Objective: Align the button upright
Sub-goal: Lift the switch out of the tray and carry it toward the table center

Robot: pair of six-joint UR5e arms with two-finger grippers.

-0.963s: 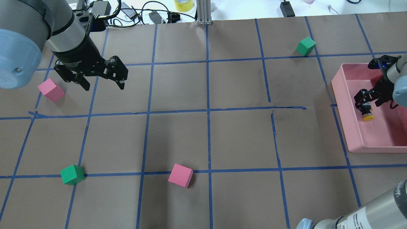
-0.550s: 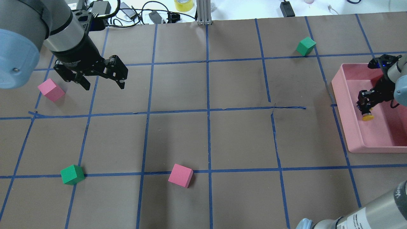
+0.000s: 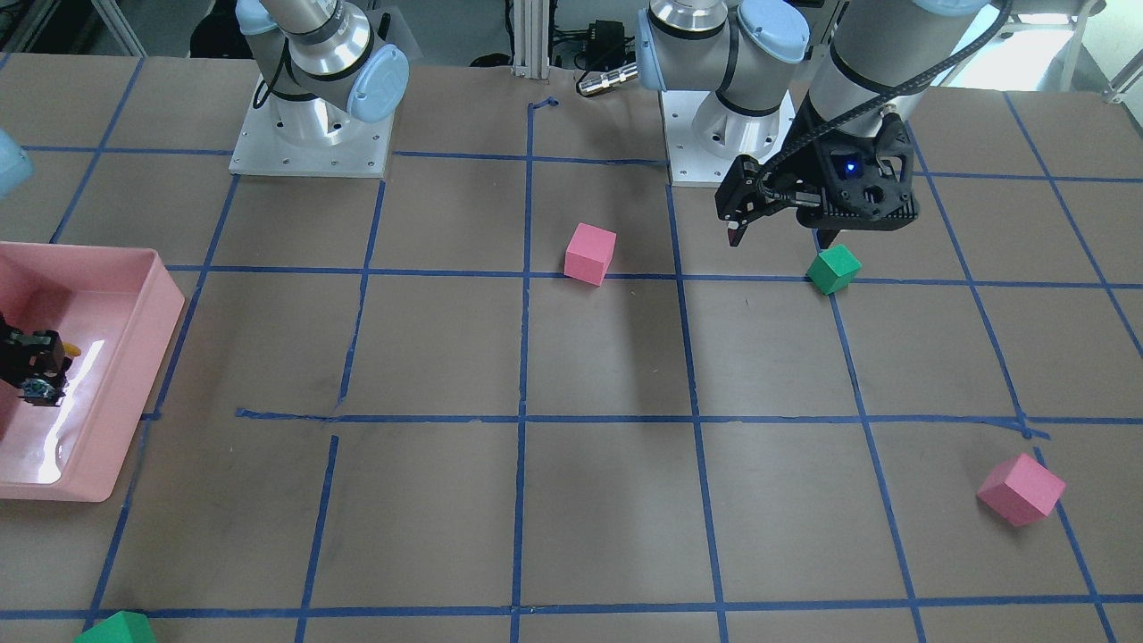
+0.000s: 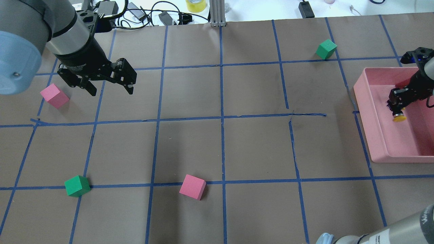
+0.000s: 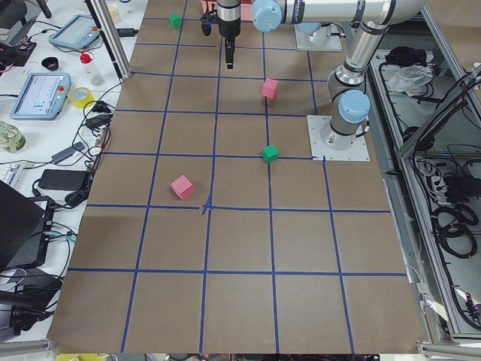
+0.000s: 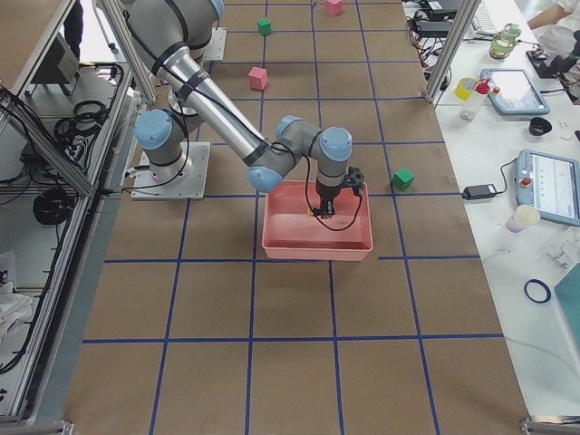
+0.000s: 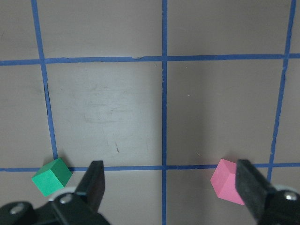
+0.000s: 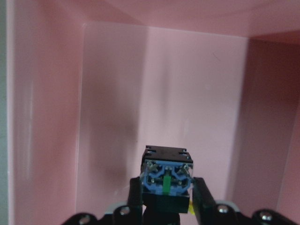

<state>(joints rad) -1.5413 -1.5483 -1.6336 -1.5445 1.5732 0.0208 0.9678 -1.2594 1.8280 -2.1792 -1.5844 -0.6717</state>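
The button (image 4: 399,117) has a yellow cap, a black body and a blue contact block (image 8: 167,179). My right gripper (image 4: 396,107) is shut on its black body and holds it inside the pink bin (image 4: 364,101), above the bin floor. In the right wrist view the contact block faces the camera and the cap points away, with the fingers (image 8: 202,197) on both sides. The bin (image 3: 134,375) and the held button (image 3: 37,388) also show in the front-facing view. My left gripper (image 4: 111,90) is open and empty, hovering over the far left of the table.
Pink cubes (image 4: 54,95) (image 4: 192,187) and green cubes (image 4: 77,185) (image 4: 326,49) lie scattered on the brown, blue-taped table. The left wrist view shows a green cube (image 7: 51,176) and a pink cube (image 7: 226,181) below the open fingers. Cables lie past the far edge.
My right gripper has risen a little in the bin, carrying the button. The left arm has hardly moved.
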